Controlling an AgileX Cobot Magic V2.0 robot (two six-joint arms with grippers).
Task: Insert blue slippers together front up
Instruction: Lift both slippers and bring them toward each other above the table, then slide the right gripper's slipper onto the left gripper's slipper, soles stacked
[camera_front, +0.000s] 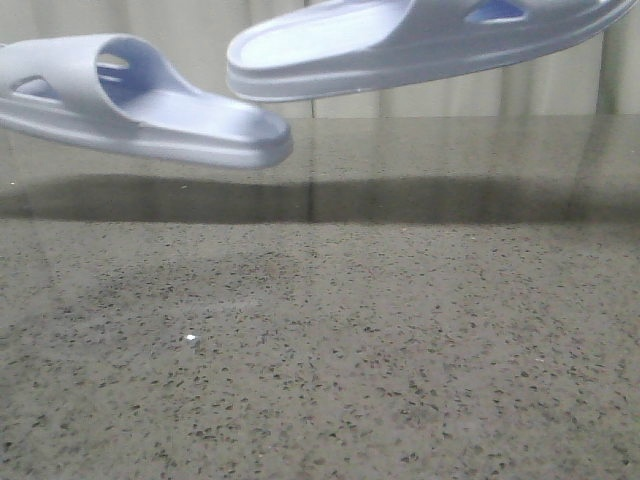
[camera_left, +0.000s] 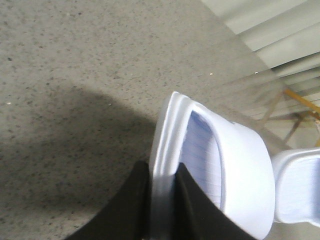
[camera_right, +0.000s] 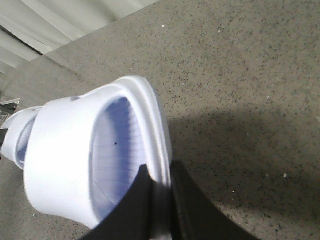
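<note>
Two pale lavender-blue foam slippers hang in the air above the speckled table. In the front view one slipper (camera_front: 140, 100) is at the upper left, heel towards the middle; the other slipper (camera_front: 400, 45) is at the upper right, slightly higher, its heel end over the first one's heel. My left gripper (camera_left: 162, 172) is shut on the sole edge of the left slipper (camera_left: 210, 160); the other slipper's tip (camera_left: 297, 185) shows beyond it. My right gripper (camera_right: 160, 175) is shut on the sole edge of the right slipper (camera_right: 95, 150). Neither gripper shows in the front view.
The dark speckled stone table (camera_front: 330, 340) lies below both slippers, with their shadows on it. A pale curtain (camera_front: 200, 25) hangs behind the table's far edge. A yellow frame (camera_left: 300, 105) stands beyond the table in the left wrist view.
</note>
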